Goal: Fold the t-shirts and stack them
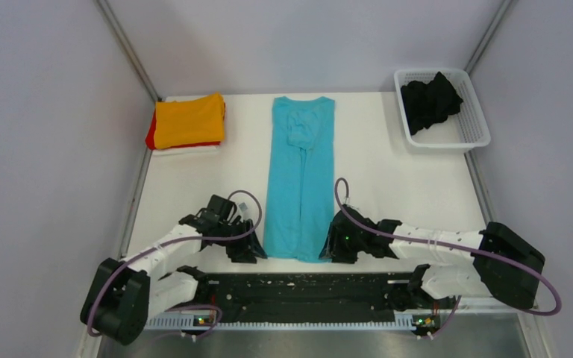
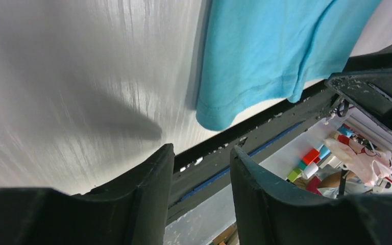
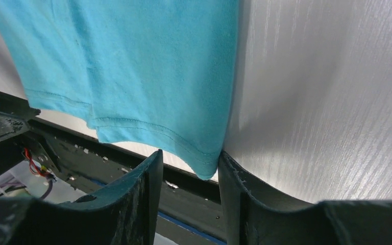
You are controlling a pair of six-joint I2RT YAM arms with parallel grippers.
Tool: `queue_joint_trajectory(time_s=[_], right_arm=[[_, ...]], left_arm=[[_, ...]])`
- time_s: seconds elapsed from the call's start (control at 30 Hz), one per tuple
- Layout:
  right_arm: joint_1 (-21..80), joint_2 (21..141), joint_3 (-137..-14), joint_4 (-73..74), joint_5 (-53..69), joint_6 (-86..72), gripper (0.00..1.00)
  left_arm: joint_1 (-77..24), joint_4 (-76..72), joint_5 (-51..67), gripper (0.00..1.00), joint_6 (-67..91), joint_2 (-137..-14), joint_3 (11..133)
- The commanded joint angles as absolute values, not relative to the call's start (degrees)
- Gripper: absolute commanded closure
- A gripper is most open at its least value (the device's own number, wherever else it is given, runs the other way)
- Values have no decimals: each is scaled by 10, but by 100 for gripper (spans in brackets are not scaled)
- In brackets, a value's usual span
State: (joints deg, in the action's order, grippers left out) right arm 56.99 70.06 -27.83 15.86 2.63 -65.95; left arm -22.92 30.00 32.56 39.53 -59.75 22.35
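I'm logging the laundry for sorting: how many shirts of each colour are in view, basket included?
turquoise shirt: 1
orange shirt: 1
red shirt, under the orange: 1
black shirt, bundled in the basket: 1
Total: 4
Not counted: white layer under the stack, unclear.

Table (image 1: 395,179) open beside turquoise shirt (image 1: 301,171); basket (image 1: 451,146) blocks far-right corner

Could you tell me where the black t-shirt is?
Top view: the black t-shirt sits bunched in the white basket at the table's far right corner.
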Motion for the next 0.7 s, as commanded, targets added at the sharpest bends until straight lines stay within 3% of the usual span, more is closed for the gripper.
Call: queue_joint_trajectory(time_s=[0.0, 0.17, 0.43, 0.57, 0.67], right_arm=[[585, 708, -270, 167, -11, -689, 57], [588, 708, -267, 170, -20, -695, 61], [589, 709, -262, 173, -21, -698, 62], [589, 708, -263, 173, -22, -700, 66], [588, 709, -264, 173, -22, -700, 68]], left_arm=[[-232, 236, 312, 54, 404, -632, 223], [-232, 207, 306, 62, 404, -681, 236], [-233, 180, 327, 65, 398, -714, 235], [-233, 170, 332, 73, 396, -725, 235], [-235, 158, 334, 94, 397, -735, 235]])
